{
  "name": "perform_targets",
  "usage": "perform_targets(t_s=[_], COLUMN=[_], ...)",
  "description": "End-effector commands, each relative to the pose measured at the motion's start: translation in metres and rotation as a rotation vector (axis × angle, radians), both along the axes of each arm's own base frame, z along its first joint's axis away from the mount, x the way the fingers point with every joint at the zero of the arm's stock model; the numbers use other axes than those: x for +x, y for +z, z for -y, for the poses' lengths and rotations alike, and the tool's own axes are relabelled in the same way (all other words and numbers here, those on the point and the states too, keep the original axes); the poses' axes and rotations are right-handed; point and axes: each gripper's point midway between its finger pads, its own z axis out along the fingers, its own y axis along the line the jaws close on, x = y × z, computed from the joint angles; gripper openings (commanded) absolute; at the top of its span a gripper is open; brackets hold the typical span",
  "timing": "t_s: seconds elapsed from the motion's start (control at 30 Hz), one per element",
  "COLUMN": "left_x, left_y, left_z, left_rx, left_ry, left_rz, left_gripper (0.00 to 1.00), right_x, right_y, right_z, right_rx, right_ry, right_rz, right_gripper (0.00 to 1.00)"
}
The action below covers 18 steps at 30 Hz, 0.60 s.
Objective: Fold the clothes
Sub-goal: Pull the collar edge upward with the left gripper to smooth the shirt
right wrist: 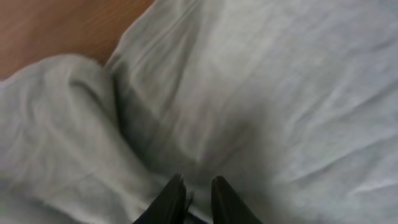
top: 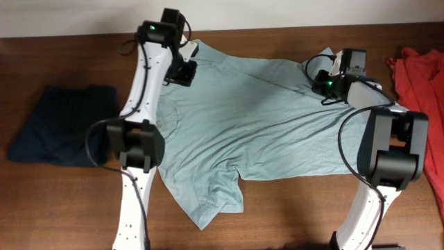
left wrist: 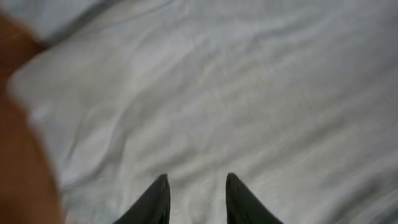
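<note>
The pale grey-blue T-shirt [top: 257, 125] lies spread and wrinkled across the middle of the table, one sleeve pointing toward the front edge. My left gripper [top: 186, 71] is at its far left corner; in the left wrist view its fingers [left wrist: 196, 180] are apart, just above the cloth [left wrist: 249, 93]. My right gripper [top: 322, 85] is at the shirt's far right corner; its fingers [right wrist: 196, 180] are nearly together with a bit of shirt fabric [right wrist: 280, 93] between them. A bunched fold lies to their left.
A dark navy garment [top: 62, 125] lies folded at the left of the wooden table [top: 291, 208]. A red-orange garment [top: 420, 69] lies crumpled at the far right edge. Both arm bases stand at the table's front.
</note>
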Motion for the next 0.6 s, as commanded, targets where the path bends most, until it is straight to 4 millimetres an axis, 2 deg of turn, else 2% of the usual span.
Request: perform_targets(t_s=[0.0, 0.07, 0.2, 0.27, 0.37, 0.43, 0.5, 0.57], left_x=[0.014, 0.021, 0.029, 0.033, 0.044, 0.056, 0.067, 0.079], left_y=[-0.048, -0.067, -0.094, -0.108, -0.137, -0.159, -0.171, -0.175], left_z=[0.003, 0.004, 0.006, 0.002, -0.014, -0.036, -0.051, -0.068], left_rx=[0.007, 0.005, 0.005, 0.029, 0.095, 0.149, 0.146, 0.127], left_ry=[-0.039, -0.039, -0.039, -0.033, 0.003, 0.091, 0.154, 0.234], left_rz=[-0.004, 0.005, 0.013, 0.021, 0.047, 0.079, 0.107, 0.144], left_gripper=[0.17, 0.08, 0.01, 0.00, 0.00, 0.00, 0.00, 0.00], right_x=[-0.002, -0.002, -0.003, -0.007, -0.015, -0.026, -0.037, -0.053], right_y=[0.026, 0.042, 0.084, 0.109, 0.141, 0.164, 0.173, 0.170], right_z=[-0.011, -0.010, -0.006, -0.006, -0.008, -0.010, -0.014, -0.018], right_rx=[0.017, -0.003, -0.021, -0.023, -0.032, -0.035, -0.029, -0.011], right_ry=[0.063, 0.084, 0.088, 0.089, 0.089, 0.089, 0.093, 0.098], right_rz=[0.036, 0.065, 0.130, 0.167, 0.207, 0.220, 0.206, 0.148], right_gripper=[0.21, 0.24, 0.26, 0.27, 0.31, 0.37, 0.40, 0.43])
